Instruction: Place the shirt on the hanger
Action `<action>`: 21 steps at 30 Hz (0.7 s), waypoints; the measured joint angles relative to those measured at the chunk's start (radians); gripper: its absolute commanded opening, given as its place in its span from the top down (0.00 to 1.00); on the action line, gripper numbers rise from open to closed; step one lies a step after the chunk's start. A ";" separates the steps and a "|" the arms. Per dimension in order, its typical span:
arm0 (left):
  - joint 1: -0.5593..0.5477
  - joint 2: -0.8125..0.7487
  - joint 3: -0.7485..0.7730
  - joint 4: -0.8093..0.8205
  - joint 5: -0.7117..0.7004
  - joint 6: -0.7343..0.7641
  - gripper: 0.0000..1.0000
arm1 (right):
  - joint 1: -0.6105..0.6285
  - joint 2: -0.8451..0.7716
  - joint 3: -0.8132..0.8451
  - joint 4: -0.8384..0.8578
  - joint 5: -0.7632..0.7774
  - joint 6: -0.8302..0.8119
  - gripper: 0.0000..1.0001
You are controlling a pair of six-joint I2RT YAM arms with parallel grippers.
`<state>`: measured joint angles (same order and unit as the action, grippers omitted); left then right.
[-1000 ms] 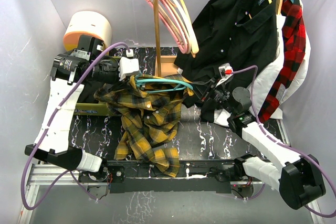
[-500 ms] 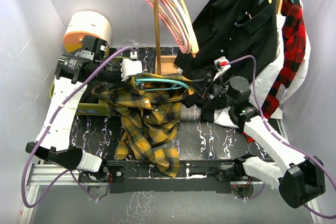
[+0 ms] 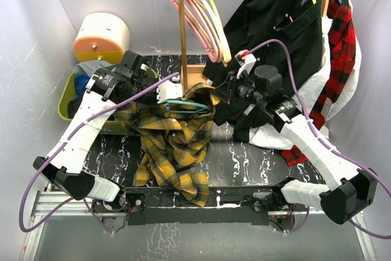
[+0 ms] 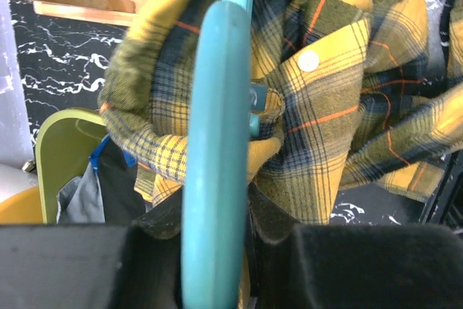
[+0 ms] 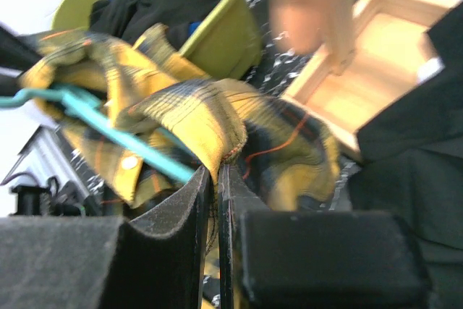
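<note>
The yellow-and-black plaid shirt (image 3: 174,142) hangs lifted over the table, its lower part trailing on the black marble top. The teal hanger (image 3: 186,106) runs inside its collar area. My left gripper (image 3: 166,93) is shut on the hanger (image 4: 211,164), with shirt cloth (image 4: 340,92) bunched against it. My right gripper (image 3: 225,94) is shut on a fold of the shirt (image 5: 210,124) at its right shoulder, and the hanger's thin teal arm (image 5: 108,132) passes just left of that fold.
A wooden rack post (image 3: 181,29) with its wooden base (image 5: 376,85) stands just behind the shirt. Pink and cream hangers (image 3: 204,19), a black shirt (image 3: 281,35) and a red plaid shirt (image 3: 339,53) hang from the rail. A green bin (image 3: 73,96) with clothes sits at left.
Both grippers have moved toward each other, the left one down and the right one slightly up. The hanger now looks shorter between them, and the shirt's top is bunched tighter.
</note>
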<state>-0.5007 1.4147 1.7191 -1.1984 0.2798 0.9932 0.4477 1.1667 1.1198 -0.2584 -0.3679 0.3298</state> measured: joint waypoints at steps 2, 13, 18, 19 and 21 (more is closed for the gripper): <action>0.000 0.000 0.004 0.021 -0.004 -0.029 1.00 | 0.059 0.012 0.017 -0.015 0.007 0.018 0.92; 0.043 -0.040 0.035 0.129 -0.006 -0.181 1.00 | 0.260 0.095 0.048 0.081 0.007 0.275 0.92; 0.084 -0.095 0.089 0.145 -0.002 -0.214 1.00 | 0.261 0.106 0.212 0.084 0.031 0.371 0.92; 0.092 -0.102 0.112 0.146 0.005 -0.221 1.00 | 0.266 0.110 0.259 0.092 0.037 0.385 0.92; 0.105 -0.115 0.167 0.151 0.022 -0.238 1.00 | 0.288 0.129 0.363 0.111 0.053 0.408 0.92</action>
<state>-0.3954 1.2999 1.8858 -1.0470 0.3016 0.7547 0.7357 1.2961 1.4830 -0.1474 -0.3153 0.7380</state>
